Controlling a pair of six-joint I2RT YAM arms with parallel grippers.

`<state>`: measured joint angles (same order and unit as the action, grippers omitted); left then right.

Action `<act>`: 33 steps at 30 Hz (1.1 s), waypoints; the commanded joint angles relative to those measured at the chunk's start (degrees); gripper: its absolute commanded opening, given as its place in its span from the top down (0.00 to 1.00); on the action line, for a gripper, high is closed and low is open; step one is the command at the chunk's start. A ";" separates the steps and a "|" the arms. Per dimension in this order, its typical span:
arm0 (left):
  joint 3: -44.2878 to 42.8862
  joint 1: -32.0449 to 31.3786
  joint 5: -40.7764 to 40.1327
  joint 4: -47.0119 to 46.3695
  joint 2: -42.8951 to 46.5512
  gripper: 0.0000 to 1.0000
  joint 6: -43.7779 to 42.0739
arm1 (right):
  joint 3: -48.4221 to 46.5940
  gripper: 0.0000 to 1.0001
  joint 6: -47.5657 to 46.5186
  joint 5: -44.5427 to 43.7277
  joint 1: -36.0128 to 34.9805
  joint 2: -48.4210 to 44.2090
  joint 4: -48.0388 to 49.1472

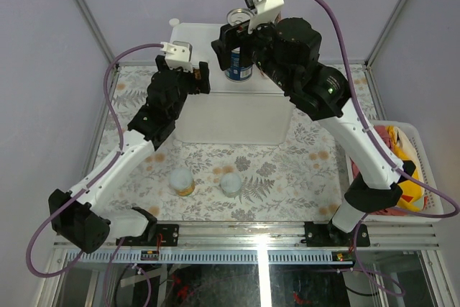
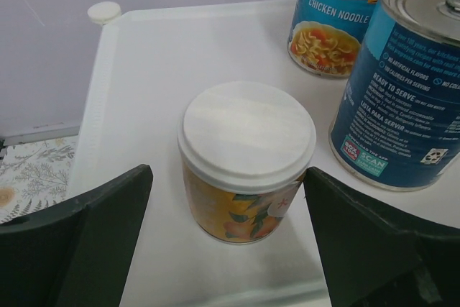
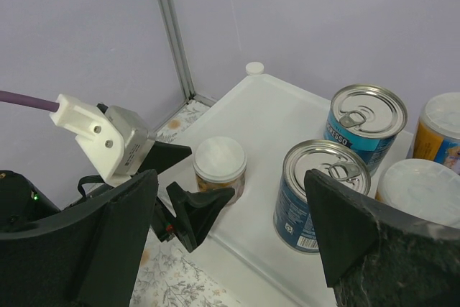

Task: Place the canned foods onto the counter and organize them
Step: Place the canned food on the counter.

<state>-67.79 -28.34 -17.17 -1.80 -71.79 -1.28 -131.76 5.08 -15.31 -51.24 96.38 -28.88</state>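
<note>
White counter (image 2: 158, 70) already bears the short jar (image 2: 246, 134) near the blue cans (image 2: 402, 98) — left gripper (image 2: 228, 177) straddles it, jaws apart — next, seemingly, a move further forward and to the right.

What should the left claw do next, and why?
Probably move the open left claw further forward and to the right, toward the cans. The white-lidded jar stands upright on the counter with both fingers clear of it, and two more jars wait on the table.

Top cam looks down from above/behind; both wrist cams close over counter (image 2: 158, 55), sharing white-lidded jar (image 2: 246, 138).
</note>
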 commanded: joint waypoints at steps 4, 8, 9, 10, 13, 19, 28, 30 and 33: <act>-2.78 -0.40 -0.30 -5.62 -2.13 0.27 -2.31 | 0.57 0.11 -1.39 0.69 0.45 -3.02 3.57; -3.19 -0.38 -0.30 -6.19 -3.03 0.37 -2.47 | 0.80 0.11 -1.70 0.38 0.49 -3.13 3.79; -3.22 -0.40 -0.37 -6.58 -3.17 0.38 -2.52 | 0.88 0.11 -1.76 0.37 0.46 -3.13 3.83; -3.37 -0.39 -0.48 -6.84 -3.37 0.39 -2.67 | 0.94 0.11 -1.85 0.37 0.46 -3.13 3.83; -3.74 -0.40 -0.46 -7.91 -4.03 0.41 -3.32 | 1.08 0.11 -2.03 0.26 0.44 -3.22 3.88; -5.94 -0.38 -0.08 -9.04 -6.80 0.45 -4.81 | 1.71 0.11 -2.58 -0.22 0.49 -3.48 4.14; -9.62 1.57 -1.80 -11.41 -11.64 0.46 -3.22 | 3.26 0.11 -3.79 -1.60 0.52 -4.53 4.80; -10.78 2.46 -0.86 -11.81 -12.85 0.47 -2.46 | 3.48 0.11 -4.00 -1.78 0.60 -4.66 4.93; -13.26 3.52 0.69 -11.83 -15.15 0.47 -1.89 | 3.66 0.10 -4.21 -1.83 1.01 -4.80 5.11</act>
<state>-76.40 -26.61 -16.95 -6.46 -85.06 -4.36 -128.01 2.48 -15.88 -51.18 94.15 -27.38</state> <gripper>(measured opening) 0.636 0.895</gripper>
